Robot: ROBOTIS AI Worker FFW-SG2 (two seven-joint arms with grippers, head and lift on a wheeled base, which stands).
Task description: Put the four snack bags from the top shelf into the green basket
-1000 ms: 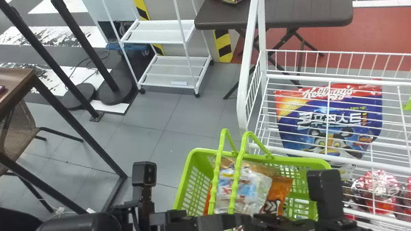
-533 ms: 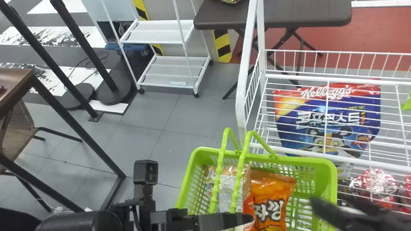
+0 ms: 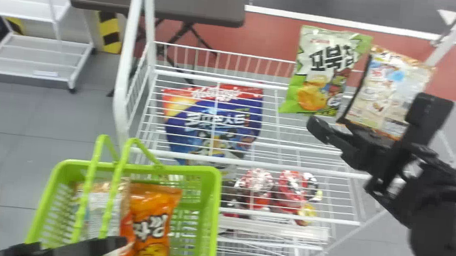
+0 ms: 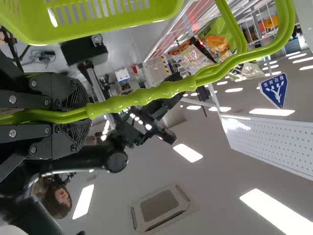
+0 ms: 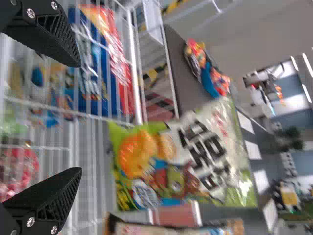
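My left gripper (image 3: 97, 249) is low on the left over the green basket (image 3: 214, 223); in the left wrist view the gripper (image 4: 88, 113) is shut on the basket's green handles (image 4: 142, 97). An orange snack bag (image 3: 153, 225) and a pale bag (image 3: 97, 205) lie in the basket. A green-and-white snack bag (image 3: 323, 76) and a beige bag (image 3: 390, 93) stand side by side on the top shelf. Just in front of them is my right gripper (image 3: 325, 122). In the right wrist view this gripper (image 5: 80, 116) stands open and empty, with the green-and-white bag (image 5: 181, 161) beyond its fingertips.
A blue cereal bag (image 3: 212, 122) lies inside the white wire rack (image 3: 204, 158), with red packages (image 3: 255, 187) lower down. White posts (image 3: 125, 72) rise at the rack's ends. Behind it stands a dark table (image 3: 197, 8) with more snacks.
The head view has swung right, so basket and rack appear farther left. My right gripper has left the basket and moved over to the shelf bags. The left gripper has stayed at the basket handles.
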